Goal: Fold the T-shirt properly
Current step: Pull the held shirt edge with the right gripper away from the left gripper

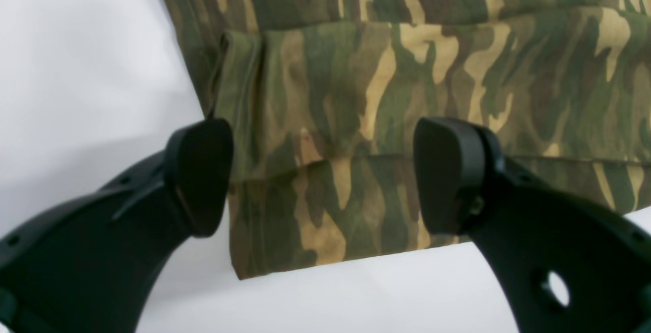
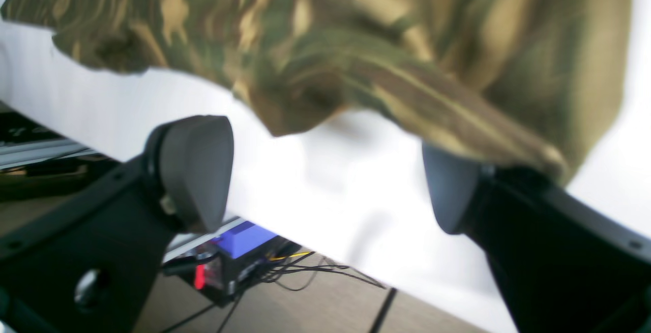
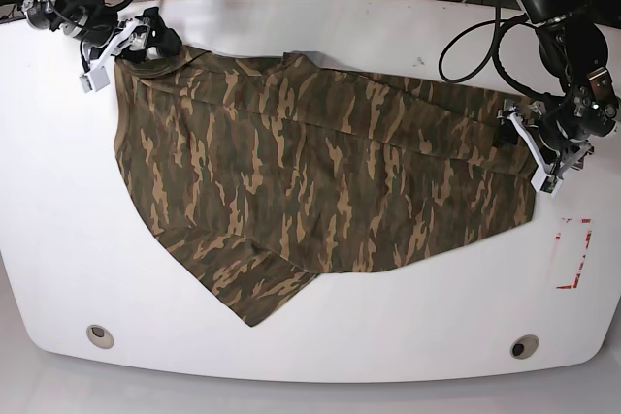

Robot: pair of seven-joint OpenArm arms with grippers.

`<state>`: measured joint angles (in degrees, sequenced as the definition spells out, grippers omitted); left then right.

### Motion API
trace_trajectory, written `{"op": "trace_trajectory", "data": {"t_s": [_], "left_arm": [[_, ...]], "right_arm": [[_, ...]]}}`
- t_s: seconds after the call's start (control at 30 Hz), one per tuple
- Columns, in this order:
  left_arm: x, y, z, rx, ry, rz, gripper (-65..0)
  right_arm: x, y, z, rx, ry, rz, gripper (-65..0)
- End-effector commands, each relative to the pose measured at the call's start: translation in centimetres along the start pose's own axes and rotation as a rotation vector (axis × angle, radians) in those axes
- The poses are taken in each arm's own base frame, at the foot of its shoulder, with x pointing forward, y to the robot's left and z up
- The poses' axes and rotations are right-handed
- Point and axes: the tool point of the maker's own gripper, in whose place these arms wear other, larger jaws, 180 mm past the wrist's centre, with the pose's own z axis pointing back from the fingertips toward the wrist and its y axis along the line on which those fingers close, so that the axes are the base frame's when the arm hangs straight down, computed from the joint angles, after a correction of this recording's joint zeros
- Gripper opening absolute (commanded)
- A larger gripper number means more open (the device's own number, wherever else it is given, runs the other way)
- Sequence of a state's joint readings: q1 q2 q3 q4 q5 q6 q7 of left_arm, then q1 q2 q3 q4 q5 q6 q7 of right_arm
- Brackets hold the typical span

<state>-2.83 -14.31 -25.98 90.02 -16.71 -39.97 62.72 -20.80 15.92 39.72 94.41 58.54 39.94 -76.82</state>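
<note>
Lying spread across the white counter point(image 3: 58, 239), the shirt point(image 3: 320, 172) is flat over most of its width, with one pointed corner reaching toward the counter's near edge and some creases through the middle. The left gripper point(image 3: 531, 152) sits at the shirt's edge on the base view's right, its fingers point(image 1: 201, 175) spread wide on either side of a folded, doubled hem point(image 1: 325, 211) without pinching it; the cloth lies on the counter between and beyond them. The right gripper point(image 3: 124, 44) is at the opposite far corner of the shirt, near the counter's back edge, fingers point(image 2: 196, 170) likewise wide apart. In the right wrist view a rumpled lip of cloth point(image 2: 315, 58) hangs above the gap between them, and one fold drapes over the top of one finger, though nothing is clamped. Beyond the counter's edge in that view, cables point(image 2: 305, 272) and a blue box point(image 2: 244, 234) lie on the floor.
</note>
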Motion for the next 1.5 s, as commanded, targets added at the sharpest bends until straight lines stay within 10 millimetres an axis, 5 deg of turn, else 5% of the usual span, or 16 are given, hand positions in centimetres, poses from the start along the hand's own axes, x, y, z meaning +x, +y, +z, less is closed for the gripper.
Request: {"op": "trace_trajectory", "data": {"t_s": [0.0, 0.4, 0.67, 0.9, 1.07, 1.33, 1.47], "left_arm": [[0.3, 0.8, -0.3, 0.016, -0.014, 0.0, -12.8], [-1.1, -1.9, -2.1, -0.032, -0.006, -0.046, -12.8], [-1.2, -1.8, -2.0, -0.03, -0.004, -0.043, -12.8], [-1.0, -1.7, -2.0, -0.028, -0.008, -0.044, -12.8], [-1.1, -1.8, -2.1, -0.03, -0.004, -0.045, -12.8], [-1.3, -1.8, -2.1, -0.031, -0.001, -0.043, -12.8], [-1.2, -1.8, -2.1, -0.031, -0.003, -0.046, -12.8]], "right_arm": [[2.7, -0.5, 1.0, -0.014, -0.048, 0.056, -9.7], [8.8, -3.7, 1.3, -0.057, -0.116, 0.071, -9.7], [4.9, -2.7, 3.4, -0.044, -0.081, 0.068, -9.7], [0.9, 0.2, 4.4, -0.01, -0.083, 0.031, -9.7], [-0.8, 1.4, 3.4, 0.017, -0.086, -0.022, -9.7], [-2.2, 0.6, 0.5, 0.062, -0.044, -0.118, -9.7], [-0.8, 0.1, -0.1, 0.04, -0.055, -0.091, -9.7]]}}
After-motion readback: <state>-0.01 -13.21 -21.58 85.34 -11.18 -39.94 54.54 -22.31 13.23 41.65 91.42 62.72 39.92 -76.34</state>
